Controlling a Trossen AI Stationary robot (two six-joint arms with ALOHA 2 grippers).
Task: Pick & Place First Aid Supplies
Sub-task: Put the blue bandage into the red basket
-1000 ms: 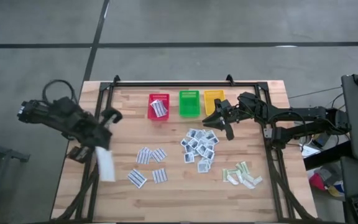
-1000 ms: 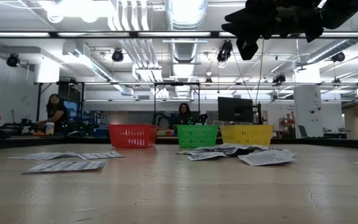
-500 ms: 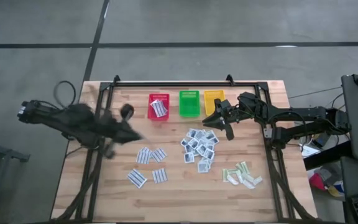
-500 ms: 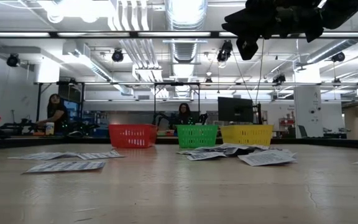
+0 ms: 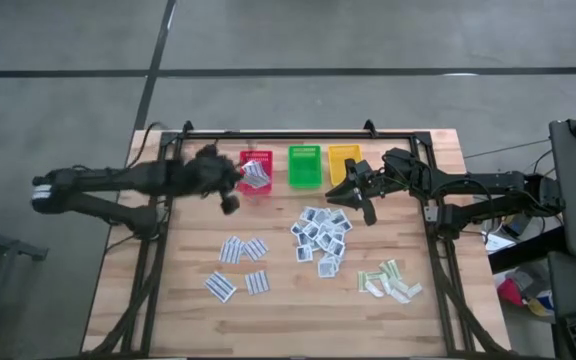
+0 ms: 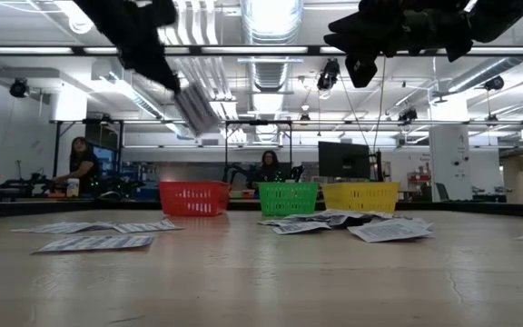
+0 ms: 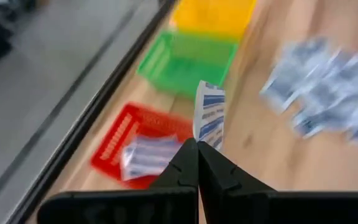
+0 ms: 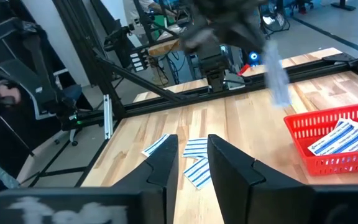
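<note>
The left tool (image 7: 197,149) pinches one striped white packet (image 7: 209,116) tight, just left of the red basket (image 5: 255,171), likely to drop it with its matching packets.

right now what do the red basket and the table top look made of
Red basket: likely moulded plastic, with slotted lattice walls and an even bright colour. Table top: looks like wood, pale planks with visible grain and seams, matte finish, though it could be a laminate.
</note>
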